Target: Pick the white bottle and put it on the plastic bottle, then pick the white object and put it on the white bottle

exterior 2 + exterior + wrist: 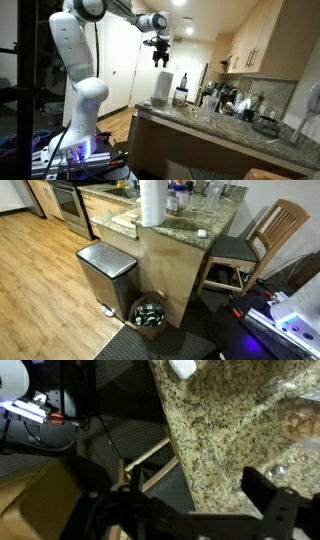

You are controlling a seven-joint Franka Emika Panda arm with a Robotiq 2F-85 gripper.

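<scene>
High above the speckled granite countertop [200, 122], the black robot gripper [160, 60] hangs with jaws wide and empty. The tiny white cap-like piece [202, 233] lies near that countertop's edge. The white bottle is indistinct among clutter, so I judge all 2 stacking steps undone.

A speckled granite counter [220, 218] tops a light wood base. Warm wooden floor [40, 270] spreads beside it, and a dark mat [150, 348] lies at its foot. A steel bin [105, 275] stands against the base, with a wicker basket [150, 315] just beside it. A wooden chair [272, 230] with a dark seat is drawn up at the counter's edge. A steel oven [68, 198] sits further back. In an exterior view, pale wall cabinets [262, 35] hang above the counter, white doors [120, 70] fill the far wall, and a ceiling light [180, 3] glows.
</scene>
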